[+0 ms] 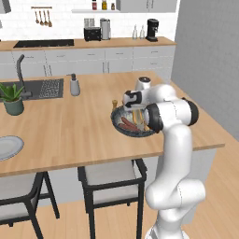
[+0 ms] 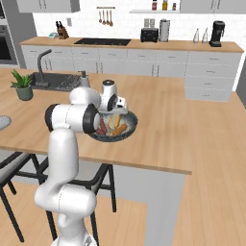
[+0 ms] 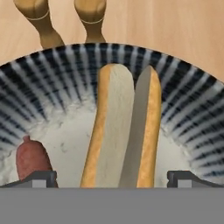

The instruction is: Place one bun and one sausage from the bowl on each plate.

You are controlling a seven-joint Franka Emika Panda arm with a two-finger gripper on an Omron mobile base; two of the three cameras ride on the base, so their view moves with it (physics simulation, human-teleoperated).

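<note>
Buns and sausages share the dark bowl (image 1: 134,122), which sits near the front edge of the island counter (image 1: 70,126), within the arm's reach. From the hand camera, one long bun, split open lengthwise, lies across the speckled inside, its two halves side by side, both running away from the camera toward the striped rim (image 3: 52,65). One sausage (image 3: 31,159) lies apart at the left, partly hidden by a fingertip. In the left base view further sausages (image 1: 128,123) show reddish in the bowl's near part. Just beyond the rim stand two wooden mills (image 3: 65,17).

One plate (image 1: 8,147), pale with a rim, lies well apart at the counter's left edge, so carrying anything there likely calls for a long swing or a drive of the base. The second plate I cannot make out.

Above the bowl the arm folds over itself, elbow high, wrist bent so the hand points straight down. The gripper (image 3: 112,179) hangs with its fingers (image 3: 39,178) spread wide, one either side of the bun, holding nothing. That straddle suggests a bun is the first pick; its two halves could be taken together in a single grasp.
</note>
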